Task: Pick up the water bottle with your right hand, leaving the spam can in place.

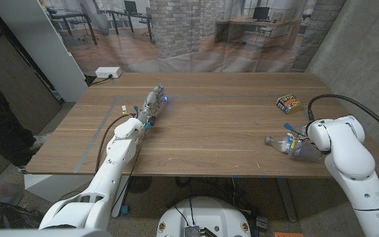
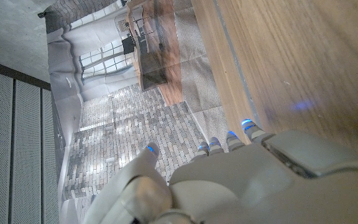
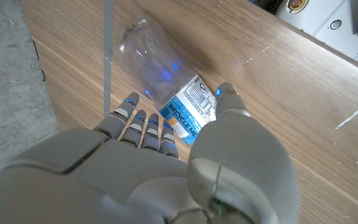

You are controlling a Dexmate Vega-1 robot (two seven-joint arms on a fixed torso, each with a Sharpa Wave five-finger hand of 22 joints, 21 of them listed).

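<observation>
At the table's four o'clock edge, the right hand seemingly clasps the lying bottle; can at two o'clock; left hand loosely spread.

- Clear water bottle with a white and blue label lies on its side at four o'clock on the table.
- Spam can, small, sits at two o'clock.

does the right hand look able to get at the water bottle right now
Probably yes. The right hand is already at the water bottle, which lies on its side, fingers along one side and thumb on the other. Nothing lies between them; the spam can sits apart, farther back.
</observation>
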